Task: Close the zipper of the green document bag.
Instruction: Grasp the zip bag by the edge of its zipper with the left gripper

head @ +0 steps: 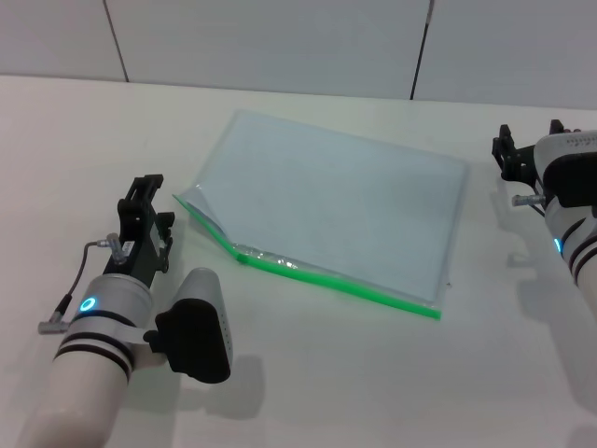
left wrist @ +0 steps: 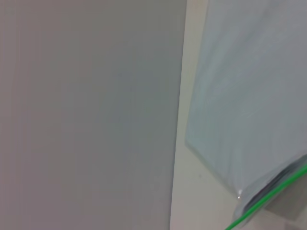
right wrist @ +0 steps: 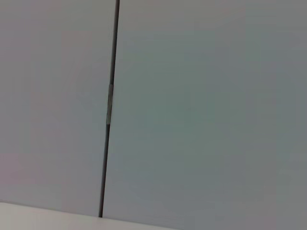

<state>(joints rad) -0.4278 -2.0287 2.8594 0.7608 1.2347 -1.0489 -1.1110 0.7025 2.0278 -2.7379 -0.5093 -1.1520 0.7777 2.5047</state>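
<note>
On the left side of the worktop (head: 373, 392), my left pincer (head: 145, 201) rests low, its black fingers pointing away from me toward the wall; from the head view I cannot tell whether they are spread or pressed together, and they grip nothing that I can see. Just beside it, to its right, lies the near-left corner of the green document bag (head: 345, 205), not touching the pincer. At that corner the upper sheet of the bag curls up and stands apart from the lower one, so the mouth gapes there. The zipper (head: 336, 280) runs along the bag's near long edge as a bright green strip, from that lifted corner slanting toward the right and nearer to me. A small green lump sits on the strip not far from the open corner; I take it for the slider but cannot be sure. The rest of the bag lies flat, its pale blue-green sheet turned at an angle on the worktop. In the left wrist view I see the bag (left wrist: 244, 96) and a short piece of the green strip (left wrist: 268, 199) at its lifted corner. My right pincer (head: 508, 154) hangs at the far right, well apart from the bag's right end; its state I cannot tell. The right wrist view shows only the grey panelled wall (right wrist: 201, 105) with a dark seam, and a strip of white worktop below it.
</note>
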